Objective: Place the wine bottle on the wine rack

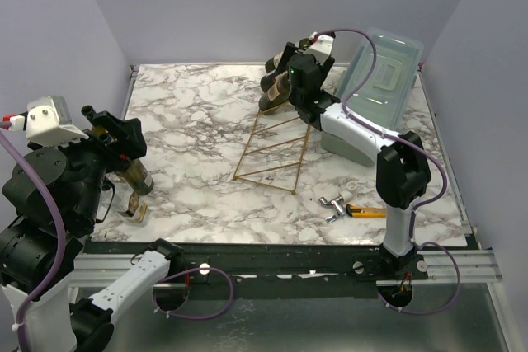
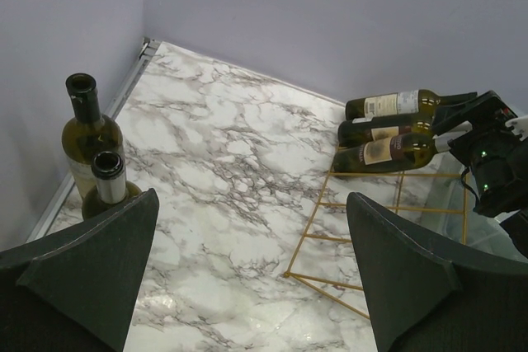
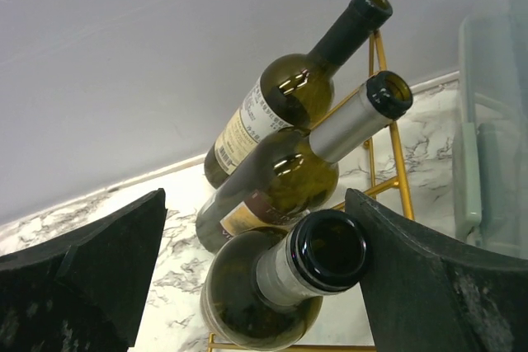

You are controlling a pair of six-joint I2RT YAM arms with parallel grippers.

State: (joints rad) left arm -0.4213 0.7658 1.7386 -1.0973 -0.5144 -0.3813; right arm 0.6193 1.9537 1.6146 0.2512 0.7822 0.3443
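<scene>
Target wine bottle lies on wine rack, lowest of three stacked on top rungs, mouth toward right pincer. Right pincer wide, fingers either side of bottle neck, clear gap on left side, gripping nothing. Lower rungs of rack exposed. Plastic box just right of rack, near table right edge. Broad marble stretch lies left of rack. Two upright bottles far left of rack, at table edge. Left pincer near them, wide, holding nothing. Yellow knife and metal tool near rack's front right foot.
</scene>
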